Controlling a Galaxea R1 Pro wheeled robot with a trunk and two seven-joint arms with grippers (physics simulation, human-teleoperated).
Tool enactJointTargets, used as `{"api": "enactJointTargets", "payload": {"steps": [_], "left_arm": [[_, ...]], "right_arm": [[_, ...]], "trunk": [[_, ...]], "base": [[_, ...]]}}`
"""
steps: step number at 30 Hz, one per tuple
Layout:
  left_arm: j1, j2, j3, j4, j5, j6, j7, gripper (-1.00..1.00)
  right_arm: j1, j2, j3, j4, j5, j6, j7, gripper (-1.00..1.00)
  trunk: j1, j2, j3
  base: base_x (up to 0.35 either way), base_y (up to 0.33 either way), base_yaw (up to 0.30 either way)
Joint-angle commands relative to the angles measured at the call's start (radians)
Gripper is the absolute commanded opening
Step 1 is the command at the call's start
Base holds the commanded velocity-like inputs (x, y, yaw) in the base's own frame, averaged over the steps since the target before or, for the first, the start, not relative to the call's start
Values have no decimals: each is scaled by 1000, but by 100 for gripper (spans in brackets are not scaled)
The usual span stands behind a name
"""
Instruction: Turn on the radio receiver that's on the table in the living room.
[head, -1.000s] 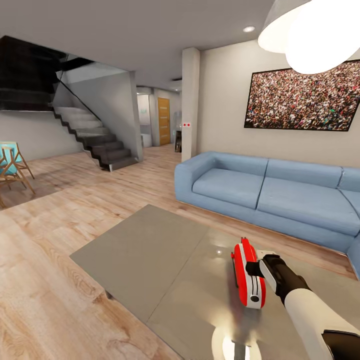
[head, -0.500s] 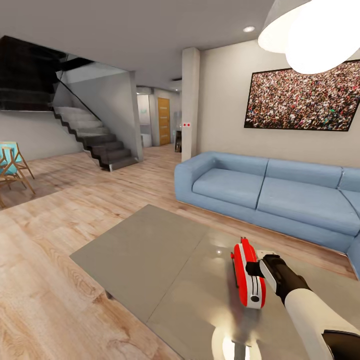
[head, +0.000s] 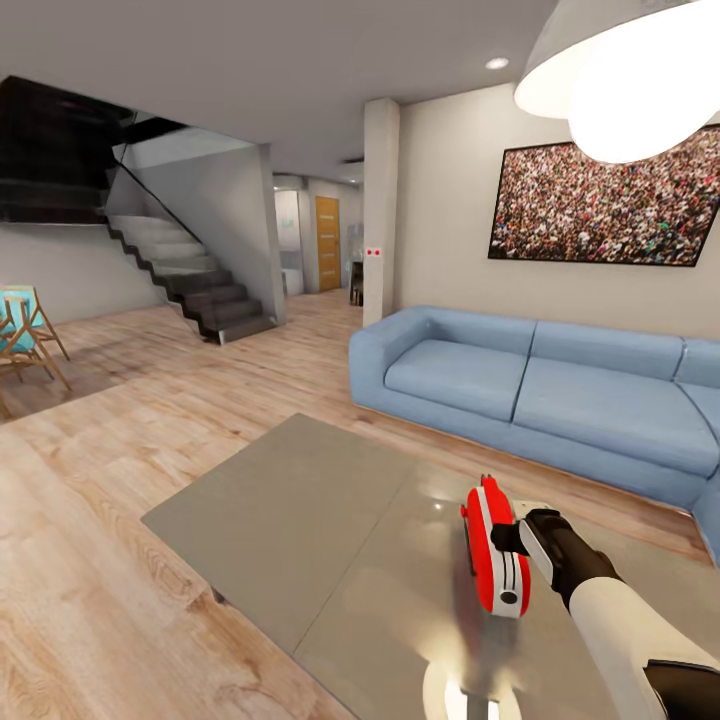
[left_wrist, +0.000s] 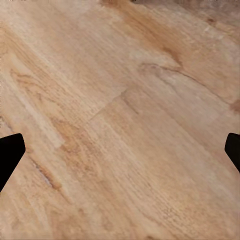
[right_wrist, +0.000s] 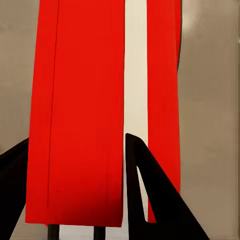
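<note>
Radio receiver (head: 496, 552) is held above the glossy grey surface (head: 300, 510) near your blue sofa (head: 540, 390). Your right claw (head: 512, 540) grips its side, fingers (right_wrist: 145, 190) narrow. Your left claw (left_wrist: 120, 155) hangs wide over wood floor (left_wrist: 120, 100).

A glossy red plastic radio receiver with a white band (head: 497, 551) is held above the low grey-beige surface (head: 300, 510), whose polished top mirrors the lamp light. Light wood plank floor (left_wrist: 120, 100) shows clear grain; the blue sectional sofa (head: 530, 390) looks matt, cloth-covered.
</note>
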Motion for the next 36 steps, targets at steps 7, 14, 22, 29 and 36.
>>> {"api": "enactJointTargets", "payload": {"steps": [7,14,22,29,36], "left_arm": [[1,1,0,0,3,-1,4,100],[1,0,0,0,0,0,5,100],[0,1,0,0,-1,-1,2,100],[0,1,0,0,-2,-1,1,100],[1,1,0,0,-2,-1,1,100]], "right_arm": [[0,0,0,0,1,0,0,-100],[0,0,0,0,1,0,0,-100],[0,0,0,0,4,0,0,-100],[0,0,0,0,4,0,0,-100],[0,0,0,0,3,0,0,-100]], "trunk": [[-27,49,22],[-54,98,44],[-84,154,69],[-111,203,91],[-138,252,113]], "base": [[0,0,0],[0,0,0],[0,0,0],[0,0,0],[0,0,0]]}}
